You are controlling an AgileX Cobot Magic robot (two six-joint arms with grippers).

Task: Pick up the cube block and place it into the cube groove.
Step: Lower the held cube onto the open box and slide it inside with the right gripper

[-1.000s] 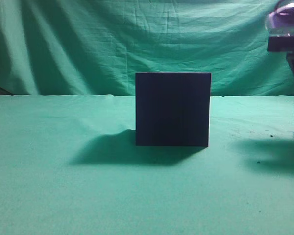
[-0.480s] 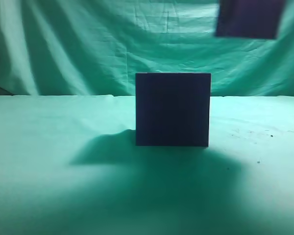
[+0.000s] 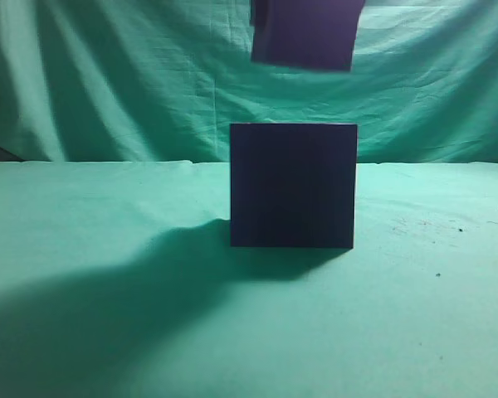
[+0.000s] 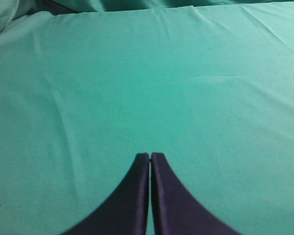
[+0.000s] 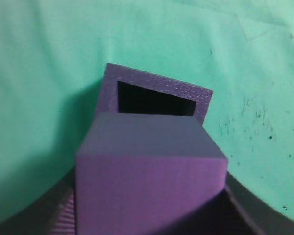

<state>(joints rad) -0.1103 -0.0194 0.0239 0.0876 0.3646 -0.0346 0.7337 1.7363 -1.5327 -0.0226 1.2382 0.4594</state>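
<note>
The cube groove is a big near-black box standing mid-table; the right wrist view shows it from above with its square recess open. The cube block, plain dark purple, hangs in the air just above the box, its top cut off by the frame. In the right wrist view the cube block fills the foreground, held between my right gripper's fingers, right over the recess. My left gripper is shut and empty over bare green cloth.
A green cloth covers the table and hangs as a backdrop. Small dark specks lie on the cloth to the right of the box. The box and arm cast a wide shadow to the left front.
The cube block has moved left from the upper right to above the box. The shadow has shifted left. A second ago the right arm stood at the right edge.
</note>
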